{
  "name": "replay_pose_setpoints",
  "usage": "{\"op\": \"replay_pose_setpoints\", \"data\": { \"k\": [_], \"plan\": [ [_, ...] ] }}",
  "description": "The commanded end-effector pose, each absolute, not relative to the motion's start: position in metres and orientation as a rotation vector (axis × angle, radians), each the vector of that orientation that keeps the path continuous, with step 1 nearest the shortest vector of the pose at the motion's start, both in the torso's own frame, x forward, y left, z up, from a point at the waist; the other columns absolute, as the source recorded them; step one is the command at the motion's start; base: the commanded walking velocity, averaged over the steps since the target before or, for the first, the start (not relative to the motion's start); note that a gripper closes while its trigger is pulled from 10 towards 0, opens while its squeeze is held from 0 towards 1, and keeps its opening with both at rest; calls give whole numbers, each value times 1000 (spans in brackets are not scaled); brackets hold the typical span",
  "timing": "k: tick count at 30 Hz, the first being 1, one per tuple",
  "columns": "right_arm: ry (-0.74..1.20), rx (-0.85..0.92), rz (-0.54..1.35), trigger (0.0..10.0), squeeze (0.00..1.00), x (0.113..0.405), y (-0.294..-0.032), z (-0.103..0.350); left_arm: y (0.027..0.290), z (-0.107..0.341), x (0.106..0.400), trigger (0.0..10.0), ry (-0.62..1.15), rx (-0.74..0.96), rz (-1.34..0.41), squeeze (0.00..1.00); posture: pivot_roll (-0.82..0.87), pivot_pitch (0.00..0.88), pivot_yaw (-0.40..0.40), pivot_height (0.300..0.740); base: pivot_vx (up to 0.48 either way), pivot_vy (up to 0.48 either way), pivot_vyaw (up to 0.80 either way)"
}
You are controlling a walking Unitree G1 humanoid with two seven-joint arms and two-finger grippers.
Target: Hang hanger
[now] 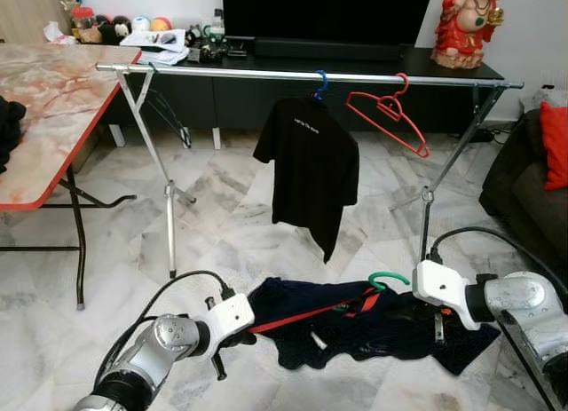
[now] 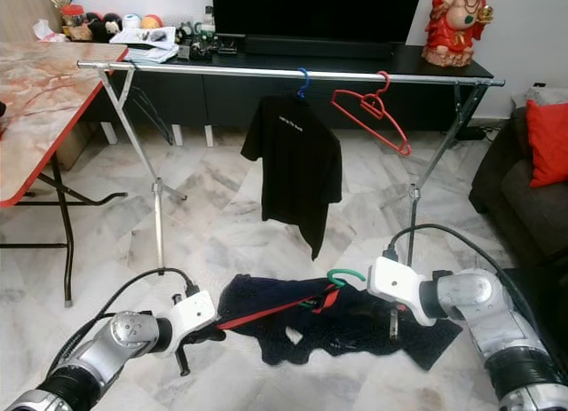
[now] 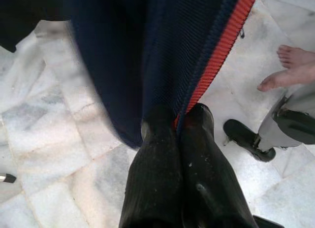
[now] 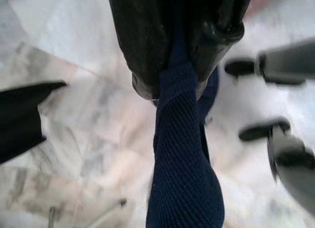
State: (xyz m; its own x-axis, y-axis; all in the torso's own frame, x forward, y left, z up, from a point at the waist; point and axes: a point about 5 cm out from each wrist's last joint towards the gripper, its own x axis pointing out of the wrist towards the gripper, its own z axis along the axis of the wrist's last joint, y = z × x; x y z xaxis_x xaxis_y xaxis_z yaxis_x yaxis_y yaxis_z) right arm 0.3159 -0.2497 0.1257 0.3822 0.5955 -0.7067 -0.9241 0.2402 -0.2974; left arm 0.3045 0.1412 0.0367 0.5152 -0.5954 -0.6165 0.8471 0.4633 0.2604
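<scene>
So the drying rack [image 1: 311, 75] spans the scene well beyond and above both grippers, rail already carrying a black t-shirt [image 1: 308, 173] on a blue hanger [image 1: 319, 84] and an empty red hanger [image 1: 388, 114] just beside it, so free rail is there for the next piece. Folding table [image 1: 44, 118] sits off to the left gripper's far side, sofa [image 1: 524, 189] with red cushion [image 1: 555, 145] off the right gripper's far side. Between the two grippers a navy garment [image 1: 355, 327] with red trim is stretched out low over the marble floor [image 1: 231, 233], with a green hanger [image 1: 388, 280] threaded in it, hook poking up just beside the right gripper. Looks like each arm takes one edge to keep the cloth spread and the hanger seated for the lift. Left gripper [image 3: 177, 122] is clamped on the red-trimmed hem, forearm low and reaching inward. Right gripper [image 4: 179, 73] is pinched on a bunched fold of the navy knit, forearm level and pointing inward, elbow out. A person's bare foot [image 3: 290, 73] is on the floor near the left gripper
</scene>
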Motion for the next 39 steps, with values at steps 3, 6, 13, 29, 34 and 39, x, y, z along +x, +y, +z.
{"op": "replay_pose_setpoints", "data": {
  "k": [3,6,13,29,34,39],
  "plan": [
    [600,-881,1055,0,0,313,-265,125,148,42,311,0,475,605,-878,0,-70,95,-64,740,0,0,0],
    [688,-960,1013,0,0,310,-272,116,151,53,316,0,440,575,-858,0,-63,94,-62,740,0,0,0],
    [725,-921,1057,0,0,303,-265,98,157,72,323,0,385,545,-854,0,-53,92,-61,740,0,0,0],
    [678,-739,762,0,0,317,-214,48,121,127,306,0,241,370,-1152,0,-15,74,-54,740,0,0,0],
    [569,-535,786,0,0,328,-189,58,110,131,291,10000,257,347,-1281,0,-10,68,-46,740,0,0,0],
    [512,-500,787,0,0,334,-182,66,102,132,276,10000,274,323,-1402,63,-11,70,-46,740,0,0,0]
  ]
}}
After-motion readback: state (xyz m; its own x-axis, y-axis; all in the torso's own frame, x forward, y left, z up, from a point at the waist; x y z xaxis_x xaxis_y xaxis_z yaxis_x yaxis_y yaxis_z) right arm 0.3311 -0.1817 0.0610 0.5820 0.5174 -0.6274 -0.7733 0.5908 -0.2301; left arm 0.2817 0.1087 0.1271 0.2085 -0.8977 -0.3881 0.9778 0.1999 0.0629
